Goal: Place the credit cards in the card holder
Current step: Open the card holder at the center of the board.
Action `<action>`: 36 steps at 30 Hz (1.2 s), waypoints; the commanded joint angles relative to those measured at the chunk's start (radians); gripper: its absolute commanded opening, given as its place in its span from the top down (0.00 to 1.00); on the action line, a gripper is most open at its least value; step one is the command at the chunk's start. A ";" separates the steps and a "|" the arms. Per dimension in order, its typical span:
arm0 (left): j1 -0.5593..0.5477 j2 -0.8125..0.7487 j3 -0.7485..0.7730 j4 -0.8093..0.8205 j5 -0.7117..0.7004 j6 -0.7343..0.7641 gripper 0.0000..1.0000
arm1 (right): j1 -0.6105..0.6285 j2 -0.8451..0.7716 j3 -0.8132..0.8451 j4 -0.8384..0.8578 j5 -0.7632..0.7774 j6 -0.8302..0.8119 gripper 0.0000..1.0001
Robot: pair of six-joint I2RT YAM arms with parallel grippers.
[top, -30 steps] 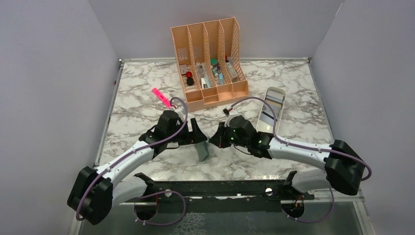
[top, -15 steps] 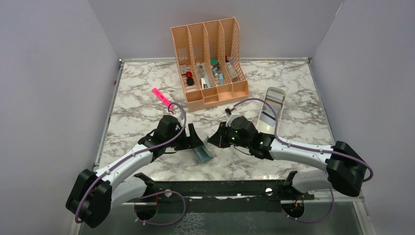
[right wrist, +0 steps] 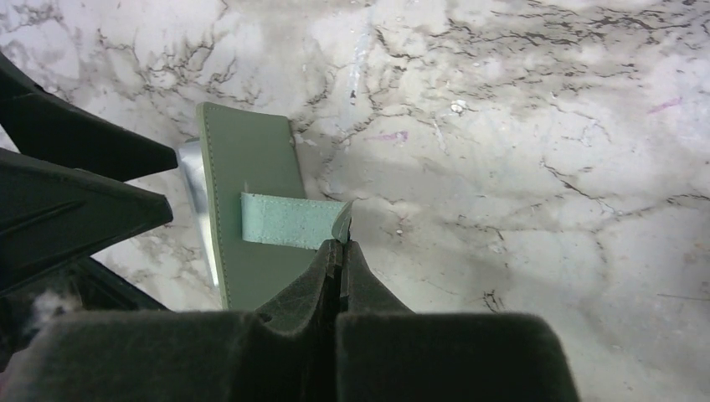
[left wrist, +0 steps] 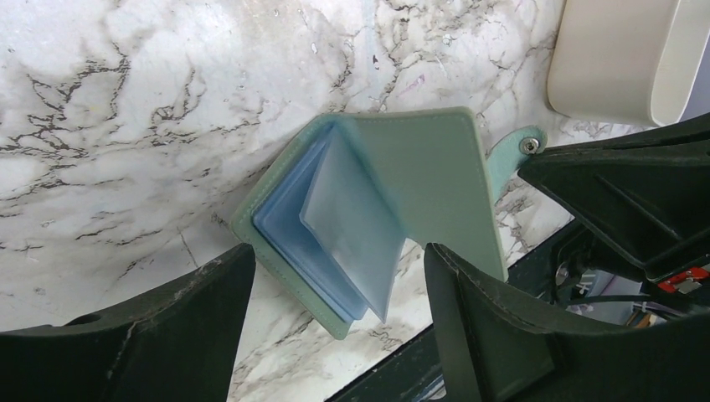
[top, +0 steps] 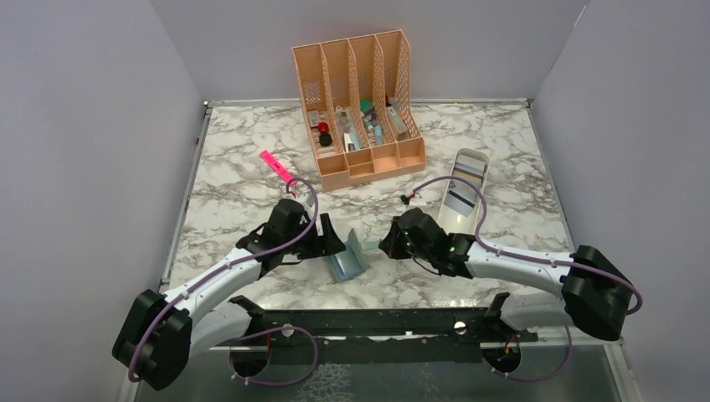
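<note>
The grey-green card holder [top: 347, 258] lies on the marble between my two grippers, its cover lifted and its blue-grey pockets [left wrist: 310, 234] fanned out. My right gripper [right wrist: 342, 241] is shut on the end of its snap tab [right wrist: 285, 220] and holds the cover [left wrist: 427, 167] up. My left gripper [left wrist: 335, 276] is open, one finger on each side of the holder's near corner, touching nothing. The credit cards, a tan one [top: 471, 170] and a dark one [top: 456, 201], lie in the long white tray [top: 479, 207] behind my right arm.
A peach slotted organizer [top: 360, 105] with small items stands at the back centre. A pink highlighter [top: 276, 166] lies left of it. The white tray's end [left wrist: 611, 59] shows just beyond the card holder. Grey walls close in three sides.
My right gripper has drawn the snap tab to the right and toward the near edge. The card holder went from nearly closed on edge to spread open. The left arm barely shifted.
</note>
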 commanded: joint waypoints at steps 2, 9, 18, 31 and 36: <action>-0.003 -0.004 -0.032 0.050 0.019 -0.007 0.26 | -0.004 -0.029 -0.020 -0.043 0.062 0.011 0.99; -0.003 -0.028 -0.051 0.052 0.021 -0.018 0.27 | -0.007 -0.026 -0.026 -0.097 0.107 0.032 0.99; -0.003 -0.051 -0.065 0.047 0.015 -0.027 0.31 | -0.009 -0.053 -0.069 -0.106 0.117 0.049 0.99; -0.003 -0.057 -0.111 0.136 0.028 -0.050 0.39 | -0.009 -0.098 -0.110 -0.089 0.108 0.059 0.99; -0.003 -0.022 -0.127 0.165 0.023 -0.054 0.39 | -0.009 -0.100 -0.120 -0.081 0.104 0.058 0.99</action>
